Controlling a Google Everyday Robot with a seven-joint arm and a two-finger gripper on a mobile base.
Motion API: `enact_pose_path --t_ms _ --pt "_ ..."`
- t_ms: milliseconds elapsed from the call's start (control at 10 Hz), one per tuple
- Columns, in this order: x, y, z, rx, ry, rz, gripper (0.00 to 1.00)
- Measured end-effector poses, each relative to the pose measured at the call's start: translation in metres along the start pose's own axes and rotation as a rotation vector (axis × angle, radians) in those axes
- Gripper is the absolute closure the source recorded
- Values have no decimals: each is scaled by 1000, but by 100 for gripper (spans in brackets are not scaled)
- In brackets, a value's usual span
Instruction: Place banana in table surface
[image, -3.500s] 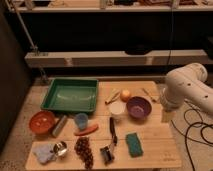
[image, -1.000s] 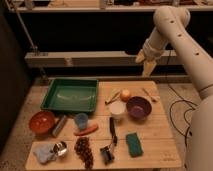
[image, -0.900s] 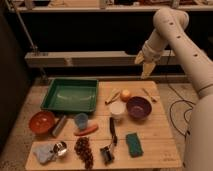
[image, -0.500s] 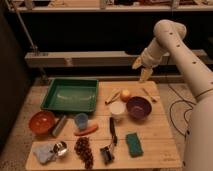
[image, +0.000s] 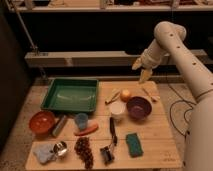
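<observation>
One plank table surface (image: 150, 137) under dark shelves (image: 80, 57), banana (image: 113, 96) on it, jaws apart above far edge

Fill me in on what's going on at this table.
A one-armed robot is at work here. Its gripper hangs in the air above the far edge of the table surface, apart from every item on it. The banana lies on the wood between the green tray and the round yellow-orange fruit, just behind the white cup. The gripper is not touching the banana.
</observation>
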Motion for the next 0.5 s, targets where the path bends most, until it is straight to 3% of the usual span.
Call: enact_pose_path --t_ms 100,300,500 --pt "0 0 -1 1 -3 1 35" --pt "-3 1 5 -3 -70 -19 35" --pt "-11 -4 30 -21 -137 -45 35"
